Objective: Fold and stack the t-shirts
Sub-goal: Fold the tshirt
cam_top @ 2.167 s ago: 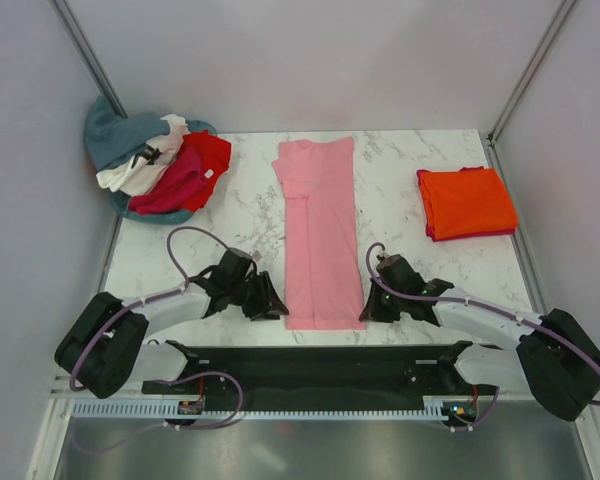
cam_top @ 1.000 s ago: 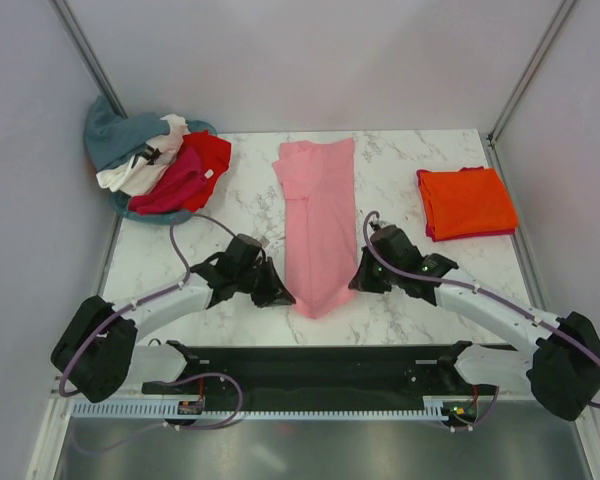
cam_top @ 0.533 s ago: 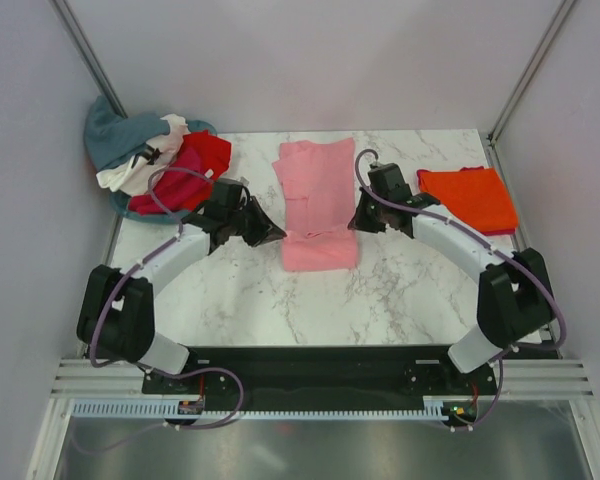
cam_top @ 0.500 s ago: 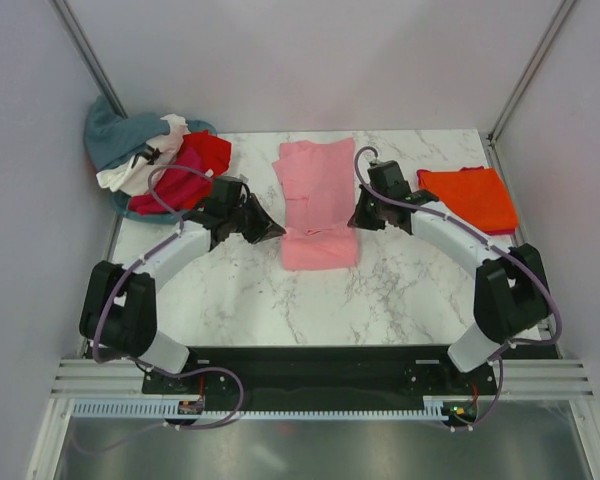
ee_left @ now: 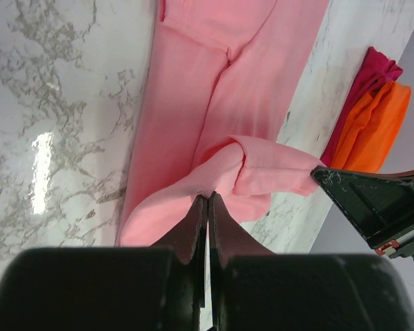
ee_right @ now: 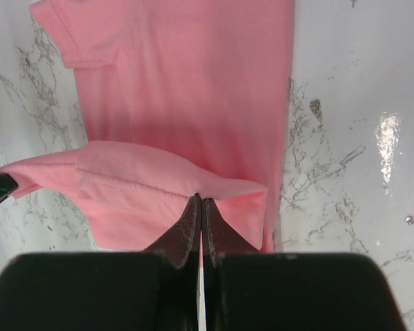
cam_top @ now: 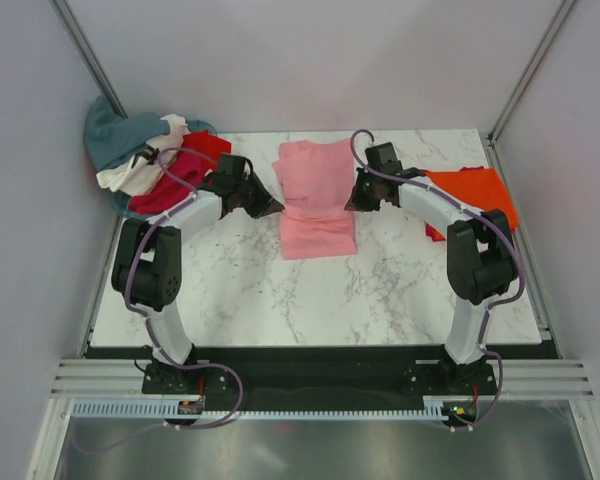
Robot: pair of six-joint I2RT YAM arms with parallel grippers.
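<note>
A light pink t-shirt [cam_top: 316, 195] lies lengthwise on the marble table, its near hem lifted and carried back over its own body. My left gripper [cam_top: 277, 207] is shut on the hem's left corner [ee_left: 208, 192]. My right gripper [cam_top: 350, 204] is shut on the right corner [ee_right: 200, 193]. The hem hangs as a loose flap between the two. A folded orange t-shirt [cam_top: 480, 190] with a magenta one under it lies at the right, partly hidden by the right arm. Red [cam_top: 202, 145], magenta [cam_top: 165, 190], white [cam_top: 140, 170] and teal-grey [cam_top: 115, 130] t-shirts lie in a heap at the back left.
Grey walls close the table at the back and both sides, with metal posts [cam_top: 525, 75] at the corners. Both arms stretch far back across the marble table [cam_top: 330, 300]. The black base rail [cam_top: 320, 365] runs along the near edge.
Both grippers have carried the pink shirt's near hem away from the bases toward the collar, so the shirt now lies doubled and shorter. The arms are stretched further back.
</note>
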